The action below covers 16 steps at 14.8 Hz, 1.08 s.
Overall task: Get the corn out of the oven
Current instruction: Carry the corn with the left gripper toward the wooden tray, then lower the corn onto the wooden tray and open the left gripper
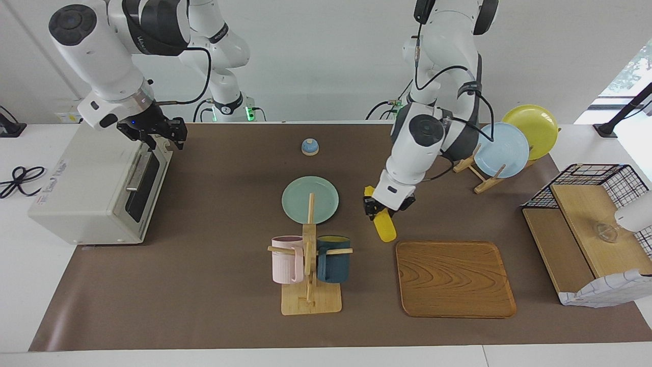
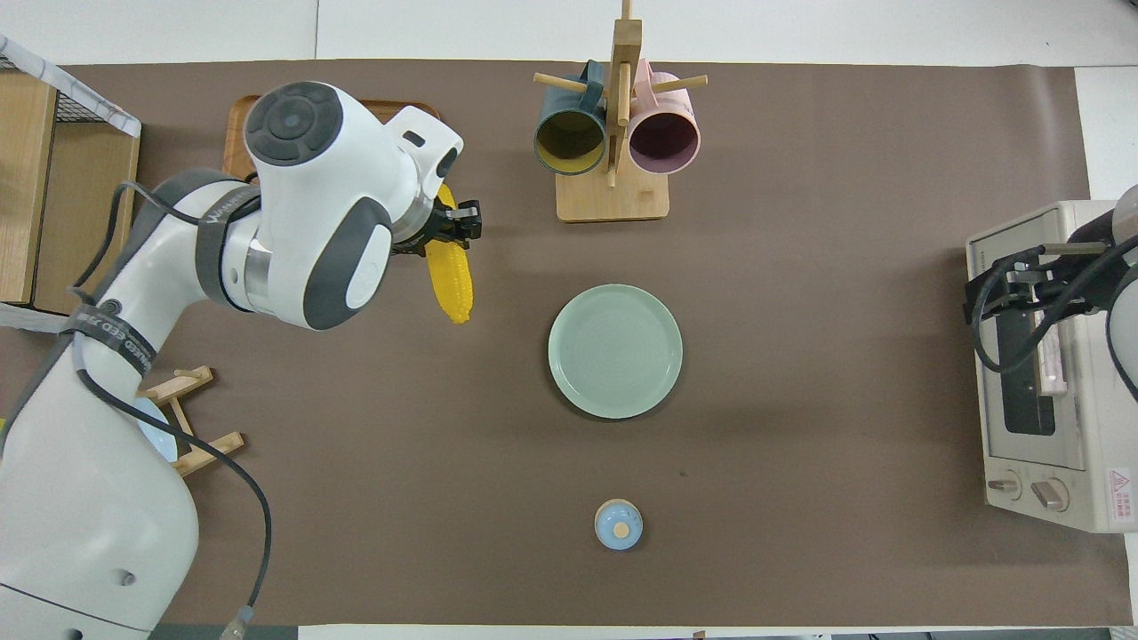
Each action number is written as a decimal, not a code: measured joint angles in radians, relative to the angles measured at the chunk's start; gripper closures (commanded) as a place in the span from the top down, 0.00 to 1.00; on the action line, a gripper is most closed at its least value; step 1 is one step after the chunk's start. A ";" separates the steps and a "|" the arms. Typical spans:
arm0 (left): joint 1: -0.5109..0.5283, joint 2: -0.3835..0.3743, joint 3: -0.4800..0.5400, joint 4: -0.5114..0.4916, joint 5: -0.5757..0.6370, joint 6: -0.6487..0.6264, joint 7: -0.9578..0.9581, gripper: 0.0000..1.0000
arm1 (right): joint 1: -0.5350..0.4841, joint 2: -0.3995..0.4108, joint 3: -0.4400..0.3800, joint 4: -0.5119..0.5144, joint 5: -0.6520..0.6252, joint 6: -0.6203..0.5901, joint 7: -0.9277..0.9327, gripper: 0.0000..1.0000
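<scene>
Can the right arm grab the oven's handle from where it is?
Probably yes. The right end effector is at the top edge of the oven door, just above the metal bar handle, and nothing sits between them. The left end effector is busy at the corn.

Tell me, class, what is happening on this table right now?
The left gripper is shut on the corn, holding it over the mat between the green plate and the wooden tray. The right gripper is at the top of the oven door, which looks closed.
</scene>
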 measured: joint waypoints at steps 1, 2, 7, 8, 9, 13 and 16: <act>0.031 0.002 0.000 0.002 0.000 0.000 0.040 0.00 | -0.001 0.000 0.000 0.000 0.000 0.000 0.000 1.00; 0.061 0.006 0.000 0.008 0.000 0.000 0.083 0.00 | -0.002 0.000 -0.001 0.000 0.000 0.000 0.000 1.00; 0.156 0.109 -0.001 0.153 0.000 -0.004 0.208 0.00 | -0.002 0.000 -0.002 0.002 0.000 -0.001 0.000 1.00; 0.168 0.144 -0.001 0.193 0.000 -0.005 0.226 0.00 | -0.002 0.000 -0.002 0.002 0.000 -0.001 0.000 1.00; 0.179 0.178 -0.001 0.228 0.000 -0.005 0.241 0.00 | -0.002 0.000 -0.004 0.002 0.000 -0.001 0.000 1.00; 0.214 0.271 -0.001 0.318 0.005 0.003 0.305 0.00 | -0.002 -0.001 -0.012 0.003 0.000 -0.027 0.000 1.00; 0.228 0.317 -0.001 0.388 0.006 0.005 0.323 0.00 | 0.005 -0.002 -0.013 0.005 0.000 -0.034 0.000 1.00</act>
